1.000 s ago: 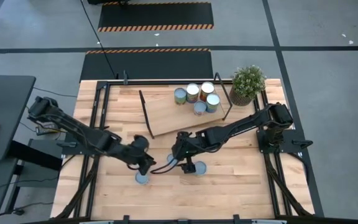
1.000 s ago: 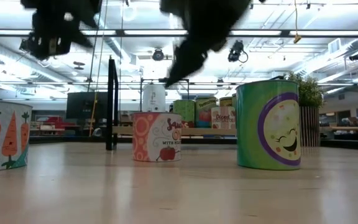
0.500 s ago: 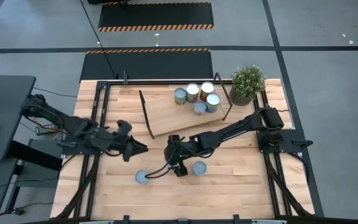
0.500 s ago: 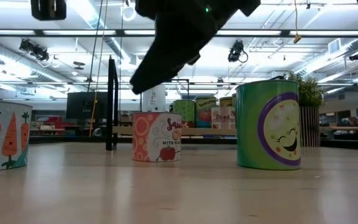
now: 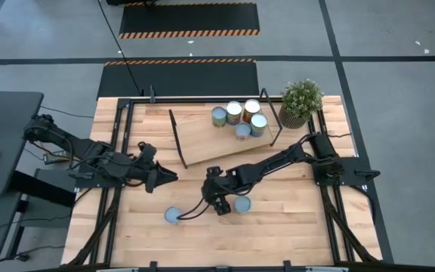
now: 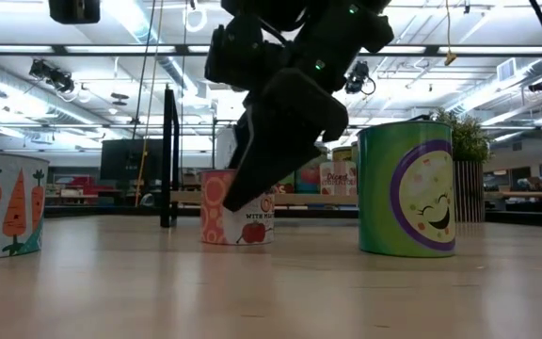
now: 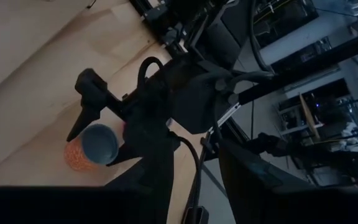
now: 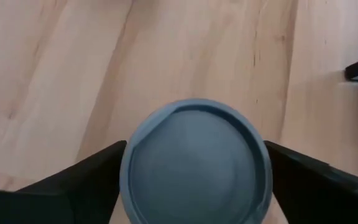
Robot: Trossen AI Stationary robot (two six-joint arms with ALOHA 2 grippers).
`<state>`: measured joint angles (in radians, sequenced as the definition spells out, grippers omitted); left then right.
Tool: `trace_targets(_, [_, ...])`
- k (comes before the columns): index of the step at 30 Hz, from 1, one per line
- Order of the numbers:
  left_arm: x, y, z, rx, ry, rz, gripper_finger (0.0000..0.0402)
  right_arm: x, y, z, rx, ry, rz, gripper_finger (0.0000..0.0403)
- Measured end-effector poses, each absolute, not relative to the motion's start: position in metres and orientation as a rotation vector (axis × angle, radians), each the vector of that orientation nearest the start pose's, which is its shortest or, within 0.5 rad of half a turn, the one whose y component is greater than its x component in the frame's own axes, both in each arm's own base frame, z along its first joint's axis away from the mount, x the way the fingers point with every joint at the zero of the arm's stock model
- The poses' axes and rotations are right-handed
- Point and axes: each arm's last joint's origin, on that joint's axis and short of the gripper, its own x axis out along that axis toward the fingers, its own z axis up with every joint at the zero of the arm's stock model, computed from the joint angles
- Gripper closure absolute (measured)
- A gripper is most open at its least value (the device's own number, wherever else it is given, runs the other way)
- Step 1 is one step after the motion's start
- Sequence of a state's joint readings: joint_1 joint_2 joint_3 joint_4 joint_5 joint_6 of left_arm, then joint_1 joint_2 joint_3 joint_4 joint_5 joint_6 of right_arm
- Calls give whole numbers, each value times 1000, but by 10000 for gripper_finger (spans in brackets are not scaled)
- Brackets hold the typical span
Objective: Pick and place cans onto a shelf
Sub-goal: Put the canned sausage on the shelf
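Observation:
An orange-sided can with a blue-grey top [image 8: 194, 165] stands on the table, under my right gripper [image 5: 219, 201] in the high view. My right gripper [image 8: 194, 149] is open and low over it, one finger on each side of its top. I cannot tell whether the fingers touch it. In the low view the gripper [image 6: 252, 179] hangs in front of this can [image 6: 257, 226]. My left gripper [image 5: 165, 177] is open and empty, up over the table left of it. The shelf [image 5: 210, 140] carries several cans [image 5: 243, 121] at its far right end.
A carrot-printed can [image 5: 172, 215] [image 6: 3, 205] stands near the front edge. A green can [image 5: 241, 204] [image 6: 407, 188] stands just right of my right gripper. A potted plant [image 5: 300, 102] stands at the far right corner, beside the shelf's black frame end [image 5: 276, 117].
My left gripper has risen from over the carrot-printed can and drawn back toward the table's left and far side. My right gripper has moved toward the near edge and come down around the orange can. No can has moved.

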<state>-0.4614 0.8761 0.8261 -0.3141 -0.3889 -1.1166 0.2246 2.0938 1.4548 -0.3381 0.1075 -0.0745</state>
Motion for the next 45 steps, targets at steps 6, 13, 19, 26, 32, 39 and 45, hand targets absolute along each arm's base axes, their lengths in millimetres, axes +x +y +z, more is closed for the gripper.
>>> trace_targets(6, [172, -73, 320, -945, 330, 120, 269, 426, 85, 158, -190, 991, 119, 88])
trace_targets(13, [172, -73, 320, -944, 327, 123, 269, 414, 48, 210, -163, 980, 48, 101])
trace_targets(19, [172, -73, 320, -941, 327, 123, 269, 401, -2, 254, -90, 894, -72, 93])
trace_targets(26, [172, -73, 320, -937, 328, 132, 269, 395, -59, 257, -12, 896, -184, 92])
trace_targets(32, [172, -73, 320, -937, 329, 132, 269, 390, -87, 250, 15, 932, -254, 92])
trace_targets(39, [172, -73, 319, -918, 335, 133, 269, 380, -107, 235, 13, 992, -284, 91])
trace_targets(45, [172, -73, 319, -916, 333, 137, 269, 372, -107, 222, 4, 1069, -269, 62])
